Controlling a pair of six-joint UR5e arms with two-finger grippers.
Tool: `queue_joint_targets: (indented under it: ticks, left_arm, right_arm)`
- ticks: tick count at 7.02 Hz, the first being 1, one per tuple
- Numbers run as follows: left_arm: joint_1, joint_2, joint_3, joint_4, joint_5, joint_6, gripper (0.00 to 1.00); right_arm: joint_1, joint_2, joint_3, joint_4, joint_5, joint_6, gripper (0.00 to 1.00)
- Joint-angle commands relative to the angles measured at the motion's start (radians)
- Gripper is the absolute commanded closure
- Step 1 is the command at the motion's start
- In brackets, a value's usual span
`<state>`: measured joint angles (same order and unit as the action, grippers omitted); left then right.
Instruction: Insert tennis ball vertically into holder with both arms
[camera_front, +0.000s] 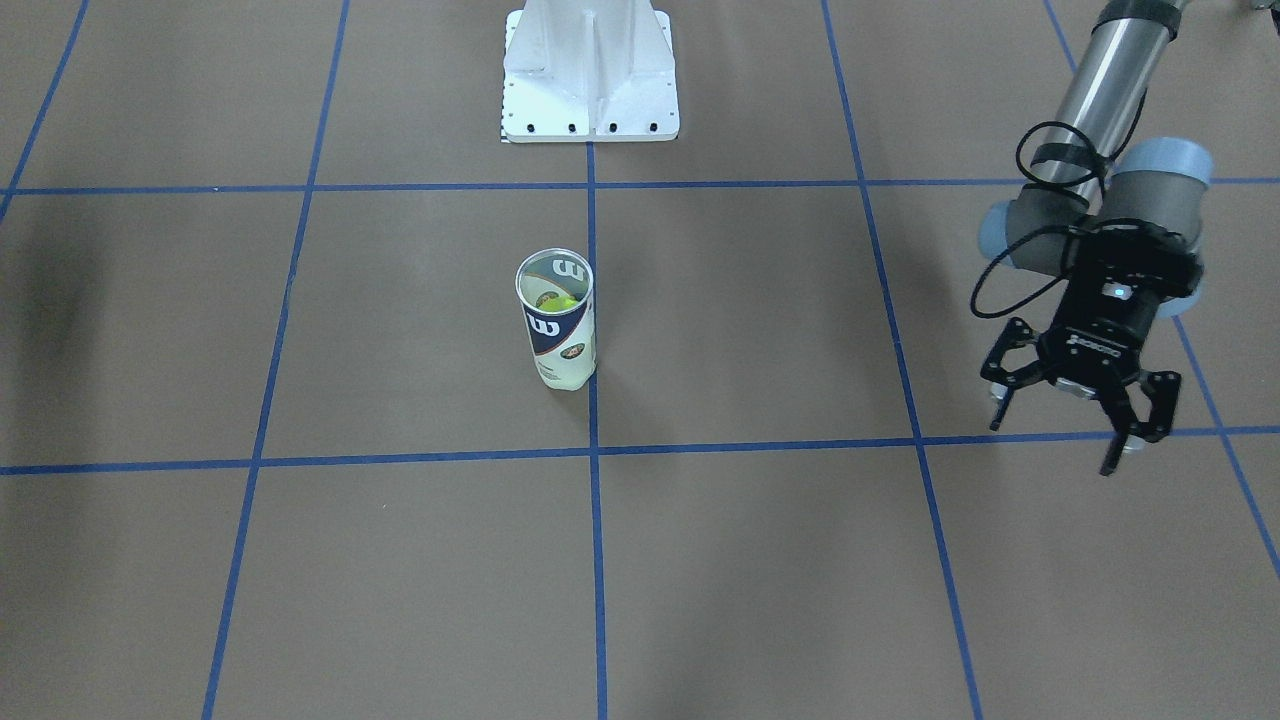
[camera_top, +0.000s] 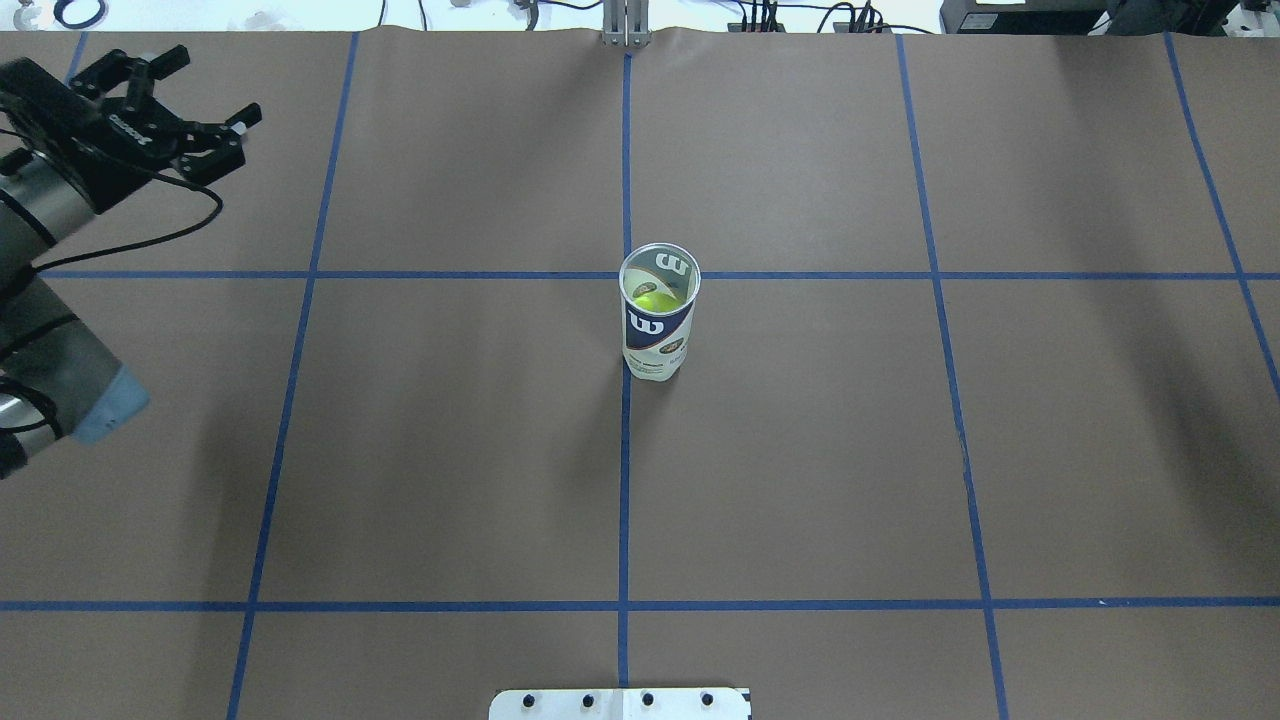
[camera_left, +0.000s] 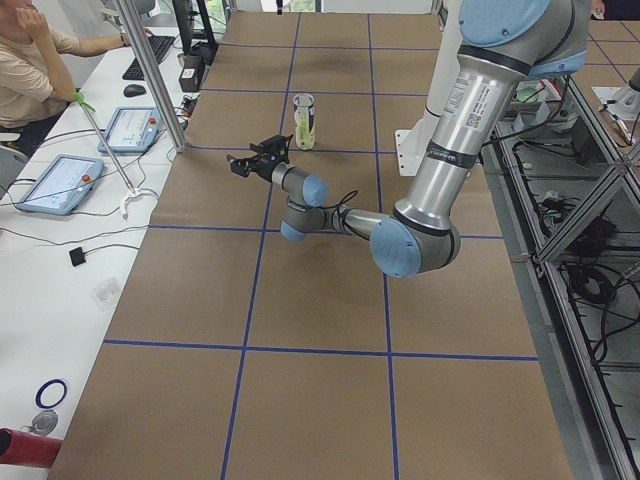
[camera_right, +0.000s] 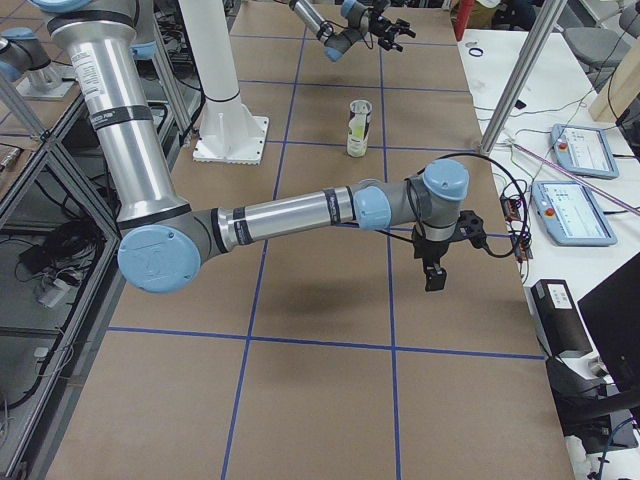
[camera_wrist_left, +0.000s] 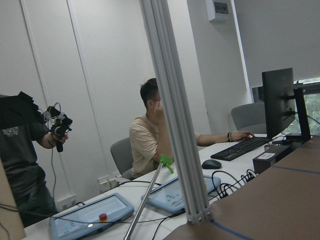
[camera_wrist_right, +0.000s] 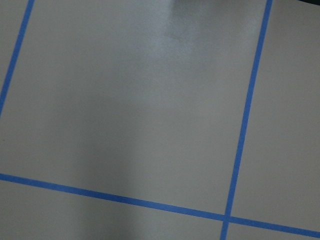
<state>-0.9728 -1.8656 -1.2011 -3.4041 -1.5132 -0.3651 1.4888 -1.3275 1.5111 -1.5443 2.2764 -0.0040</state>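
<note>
— Standing upright at the middle of the table (camera_front: 300, 560), the holder (camera_front: 557, 320) is seen with the tennis ball (camera_front: 556, 299) already lodged inside. What could be spoiled from here?

— The tube could be tipped if it were clipped by a passing arm (it is braced by nothing). The left gripper (camera_front: 1052, 447) is spread wide, nothing held, well off to the side. The right gripper (camera_right: 436, 278) is spread too.

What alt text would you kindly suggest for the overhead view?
A clear tube stands upright mid-table on brown paper with blue tape lines, a yellow-green ball inside. The open left gripper hovers at upper left.
</note>
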Motion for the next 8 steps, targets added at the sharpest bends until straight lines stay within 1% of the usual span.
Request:
queue_joint_targets:
  ticks: [1,2,3,4,5,6,7,8]
  left_arm:
    - [-0.223,0.069,-0.002,0.159,-0.239,-0.049,0.01]
    - [-0.359,0.062,-0.021,0.351,-0.418,-0.052,0.01]
    - [-0.474,0.039,-0.058,0.546,-0.573,-0.051,0.01]
    - [-0.535,0.017,-0.102,0.722,-0.710,-0.046,0.01]
    - [-0.550,-0.012,-0.185,0.988,-0.743,-0.040,0.01]
    - [-0.540,-0.058,-0.246,1.198,-0.748,-0.023,0.01]
    - [-0.511,-0.084,-0.291,1.371,-0.780,-0.020,0.01]
    - [-0.453,-0.075,-0.336,1.482,-0.780,0.053,0.01]
  right_arm:
    - [0.016,-0.038,-0.006,0.035,0.018,-0.024,0.00]
    - [0.016,-0.050,-0.006,0.052,0.020,-0.022,0.00]
    - [0.016,-0.052,-0.006,0.052,0.031,-0.022,0.00]
    - [0.016,-0.050,-0.005,0.052,0.031,-0.022,0.00]
    - [0.016,-0.050,-0.005,0.052,0.031,-0.022,0.00]
    - [0.016,-0.050,-0.006,0.052,0.031,-0.021,0.00]
    - [0.016,-0.050,-0.006,0.052,0.031,-0.021,0.00]
    - [0.016,-0.047,-0.005,0.052,0.031,-0.017,0.00]
